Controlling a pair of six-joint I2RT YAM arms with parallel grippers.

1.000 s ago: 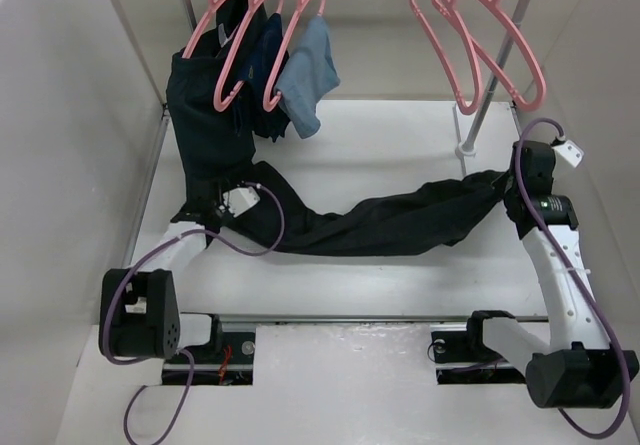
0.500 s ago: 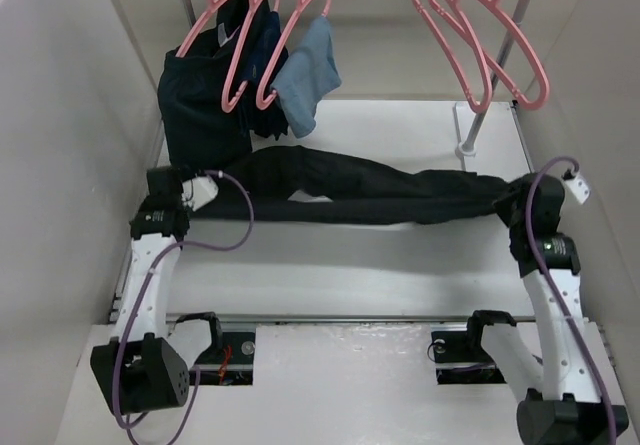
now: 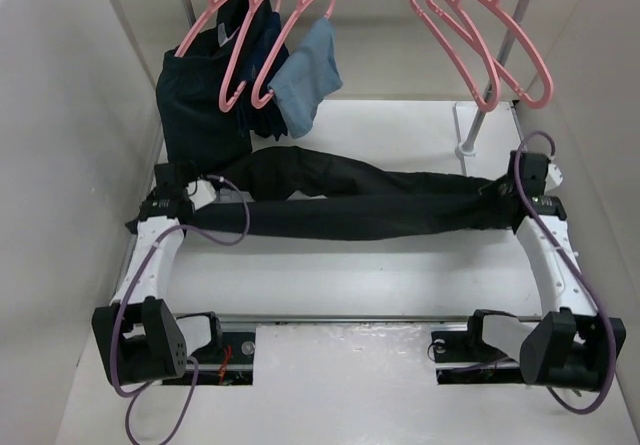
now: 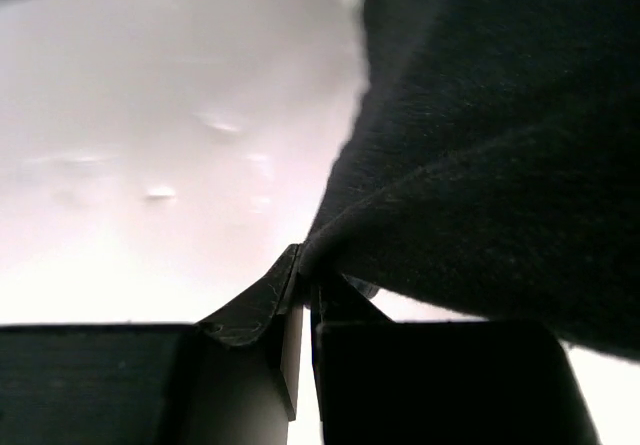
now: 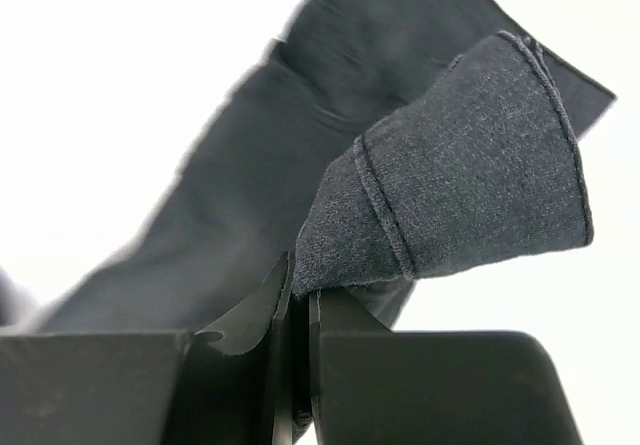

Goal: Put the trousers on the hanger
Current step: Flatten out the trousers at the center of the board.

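The black trousers point(image 3: 360, 200) stretch across the table from left to right, both legs side by side. My left gripper point(image 3: 205, 193) is shut on their left end; the left wrist view shows black fabric point(image 4: 480, 145) pinched between the jaws point(image 4: 305, 275). My right gripper point(image 3: 505, 193) is shut on their right end; the right wrist view shows a hemmed fold point(image 5: 450, 195) clamped at the jaw tips point(image 5: 300, 285). Several pink hangers hang on the rail: some empty at the right point(image 3: 480, 35), others at the left point(image 3: 245, 40) among hung clothes.
A dark navy-teal garment point(image 3: 200, 105) and a small light blue cloth point(image 3: 305, 75) hang on the left hangers. The rail's right post stands on a white foot point(image 3: 467, 150). White walls close in on the left and right of the table point(image 3: 400, 265).
The right arm has moved down, its gripper still at the trousers' right end. The trousers now lie straighter and more taut. The left gripper has moved up and to the left.
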